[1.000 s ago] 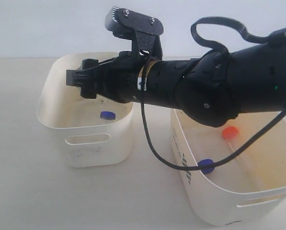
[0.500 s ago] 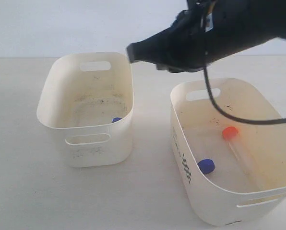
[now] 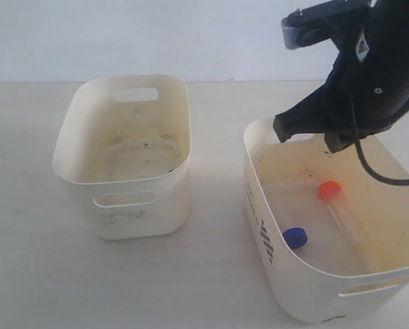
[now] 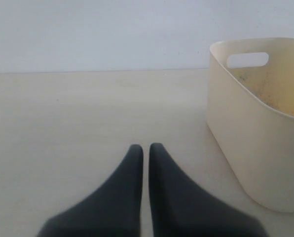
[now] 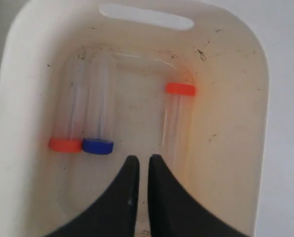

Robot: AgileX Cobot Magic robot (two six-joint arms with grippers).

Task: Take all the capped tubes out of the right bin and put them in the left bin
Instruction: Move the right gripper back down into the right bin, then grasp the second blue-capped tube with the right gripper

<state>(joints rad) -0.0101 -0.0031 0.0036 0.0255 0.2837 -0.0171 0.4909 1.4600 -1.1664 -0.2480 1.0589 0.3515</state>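
Right gripper [image 5: 140, 158], closed and empty, above cream printed plastic tub [image 3: 287, 288]; clear blue-capped tube [image 5: 98, 113] just ahead, axis along fingers.

Pale table [image 3: 211, 274] just has two tubs: right bin [image 3: 287, 288] under the right gripper [image 5: 140, 159], left bin [image 3: 143, 212] off to its side.

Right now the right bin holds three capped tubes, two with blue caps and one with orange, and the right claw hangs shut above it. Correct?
Not quite. The right wrist view shows two orange caps and one blue cap in the right bin; the rest holds, right claw shut above it.
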